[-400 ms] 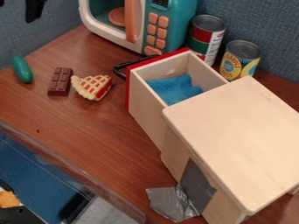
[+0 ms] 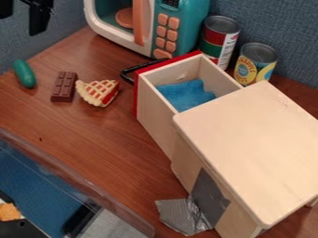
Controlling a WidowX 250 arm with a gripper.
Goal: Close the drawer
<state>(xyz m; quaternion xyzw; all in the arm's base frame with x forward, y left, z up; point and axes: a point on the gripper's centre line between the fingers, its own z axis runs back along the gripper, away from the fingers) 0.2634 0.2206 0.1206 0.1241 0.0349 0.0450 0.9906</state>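
Observed drawer pulled open, well apart from gripper, lower and rightward in view. Saw fingers spread

1 fixed camera, above the tabletop, slanting down towards the blue partition, fairly near

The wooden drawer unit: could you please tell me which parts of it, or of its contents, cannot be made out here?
Camera view, all three:
- Rear end of the open drawer: hidden by the cabinet top.
- Drawer floor beneath the blue material: covered by it.
- Cabinet's lower end: cut off by the bottom edge.
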